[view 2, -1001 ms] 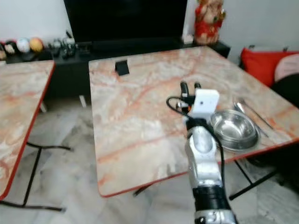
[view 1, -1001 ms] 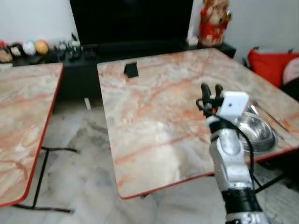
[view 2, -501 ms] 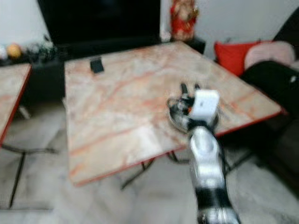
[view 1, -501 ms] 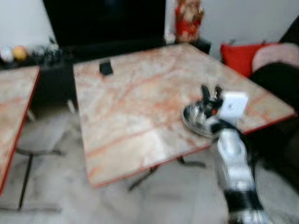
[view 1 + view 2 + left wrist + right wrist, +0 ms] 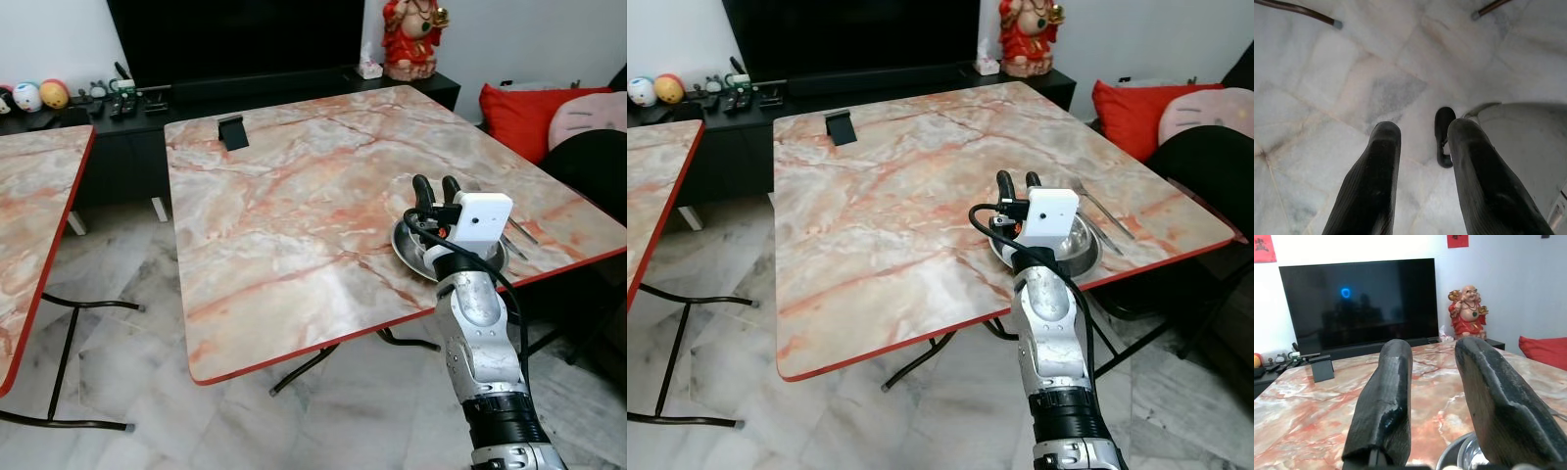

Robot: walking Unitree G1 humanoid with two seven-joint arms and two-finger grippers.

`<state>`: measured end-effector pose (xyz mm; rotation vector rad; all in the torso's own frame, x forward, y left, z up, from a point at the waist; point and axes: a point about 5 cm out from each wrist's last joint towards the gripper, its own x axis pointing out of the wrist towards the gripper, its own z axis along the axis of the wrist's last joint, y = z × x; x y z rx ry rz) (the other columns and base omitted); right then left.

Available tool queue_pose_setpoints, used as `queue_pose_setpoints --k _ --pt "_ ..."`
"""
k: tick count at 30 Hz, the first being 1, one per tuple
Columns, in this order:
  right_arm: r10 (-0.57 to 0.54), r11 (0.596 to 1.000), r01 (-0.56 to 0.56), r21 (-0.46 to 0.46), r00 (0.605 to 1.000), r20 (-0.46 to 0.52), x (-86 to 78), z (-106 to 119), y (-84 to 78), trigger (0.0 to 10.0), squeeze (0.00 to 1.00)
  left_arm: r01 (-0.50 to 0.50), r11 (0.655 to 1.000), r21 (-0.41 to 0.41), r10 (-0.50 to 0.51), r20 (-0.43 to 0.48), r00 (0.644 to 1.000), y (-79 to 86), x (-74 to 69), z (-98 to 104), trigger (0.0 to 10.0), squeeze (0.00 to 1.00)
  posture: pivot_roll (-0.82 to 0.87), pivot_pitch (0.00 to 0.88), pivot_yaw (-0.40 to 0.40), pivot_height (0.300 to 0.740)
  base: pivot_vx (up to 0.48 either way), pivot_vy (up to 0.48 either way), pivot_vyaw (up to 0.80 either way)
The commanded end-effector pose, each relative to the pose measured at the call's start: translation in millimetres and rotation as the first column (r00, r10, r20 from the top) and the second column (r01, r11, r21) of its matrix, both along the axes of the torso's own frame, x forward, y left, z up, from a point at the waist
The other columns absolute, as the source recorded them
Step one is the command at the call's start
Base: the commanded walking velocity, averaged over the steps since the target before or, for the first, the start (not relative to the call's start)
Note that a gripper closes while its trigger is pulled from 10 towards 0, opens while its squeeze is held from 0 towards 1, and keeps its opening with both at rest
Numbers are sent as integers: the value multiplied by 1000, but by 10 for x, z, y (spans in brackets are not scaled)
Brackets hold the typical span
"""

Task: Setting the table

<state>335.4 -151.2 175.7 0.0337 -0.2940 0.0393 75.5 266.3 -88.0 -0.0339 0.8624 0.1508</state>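
Observation:
A steel bowl [image 5: 1084, 245] sits on the marble table [image 5: 274, 215] near its front right corner. Cutlery [image 5: 1098, 209] lies just right of the bowl. My right gripper [image 5: 435, 184] is raised over the table's near edge, fingers pointing forward and open, empty, in front of the bowl's left half. In the right wrist view the right gripper [image 5: 1435, 345] looks across the table with the bowl's rim [image 5: 1457, 450] below it. My left gripper [image 5: 1420, 132] hangs open over the marble floor, holding nothing.
A black stand [image 5: 232, 131] rests at the table's far left. A second marble table [image 5: 39, 225] is on the left, with open floor between. Behind are a TV [image 5: 1356, 303], a low black cabinet and a red statue [image 5: 409, 39]. A red cushion [image 5: 519, 113] and dark seat are at right.
The camera has swung and the blur has cleared. The bowl, earlier to the right of my right gripper, now lies directly behind it. The gripper stays open and raised.

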Motion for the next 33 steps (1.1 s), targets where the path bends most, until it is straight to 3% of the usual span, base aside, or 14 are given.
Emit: queue_pose_setpoints --k 1,18,19,20,22,33 --pt "4 1000 -4 5 1000 0 30 31 0 10000 0 -23 1000 -2 23 25 999 -2 -8 8 10000 0 -36 0 -8 740 0 0 0" --pt "19 1000 -19 4 1000 1 33 39 15 10000 0 -110 994 -8 110 212 971 32 74 121 10000 0 -39 0 -8 740 0 0 0" --pt "20 1000 -20 5 1000 1 34 39 18 10000 0 -7 997 72 -26 443 896 -182 1149 471 10000 0 -38 0 -8 740 0 0 0" --pt "23 1000 -23 5 1000 1 33 37 27 10000 0 31 993 111 -91 589 803 -382 1837 896 10000 0 -38 0 -8 740 0 0 0" --pt "26 1000 -26 6 1000 1 32 35 36 10000 0 37 992 120 -103 613 783 -422 1973 1004 10000 0 -39 0 -6 740 0 0 0" --pt "38 999 -38 6 999 -2 27 29 48 10000 0 21 991 130 -107 702 704 -462 2122 1219 10000 0 -41 0 -7 740 0 0 0"
